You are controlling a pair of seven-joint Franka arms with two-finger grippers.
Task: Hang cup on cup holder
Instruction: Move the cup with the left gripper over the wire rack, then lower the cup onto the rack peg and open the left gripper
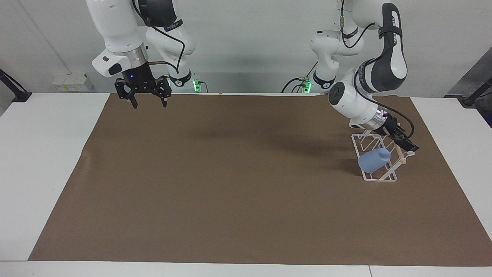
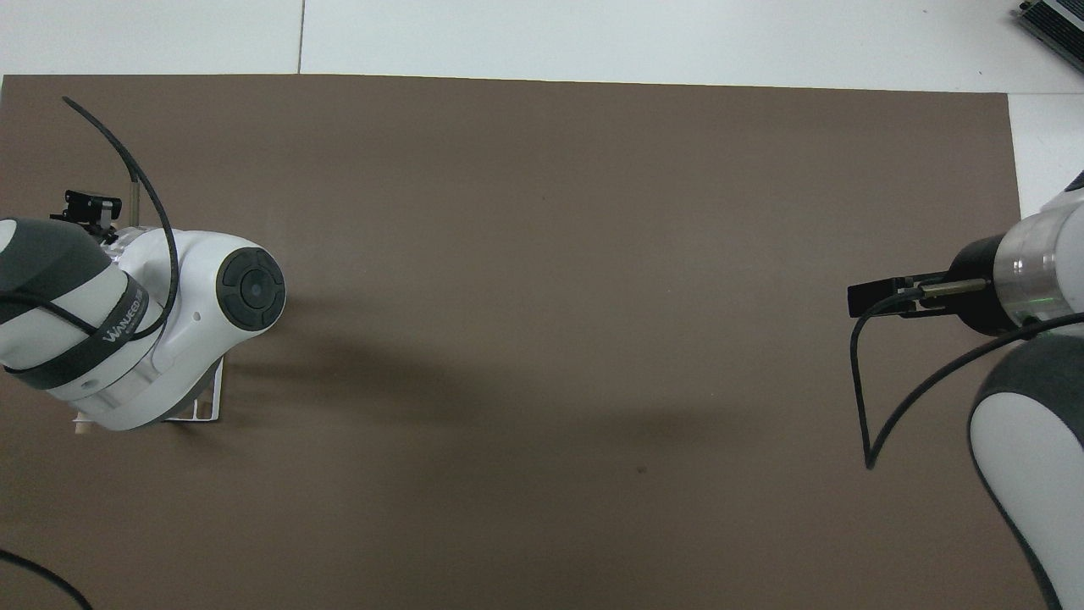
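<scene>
The left claw (image 1: 403,141) hangs over the top of the holder (image 1: 378,157); its spread cannot be told. The cup (image 1: 373,160) sits slanted on the holder's prongs, apart from it. The right claw (image 1: 148,100) waits wide open over the counter (image 1: 230,173).

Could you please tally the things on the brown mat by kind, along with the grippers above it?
Blue cup: 1
White wire cup holder: 1
Grippers: 2, the left gripper and the right gripper
Total: 4

Opposed high views share the brown mat (image 1: 230,173).
</scene>
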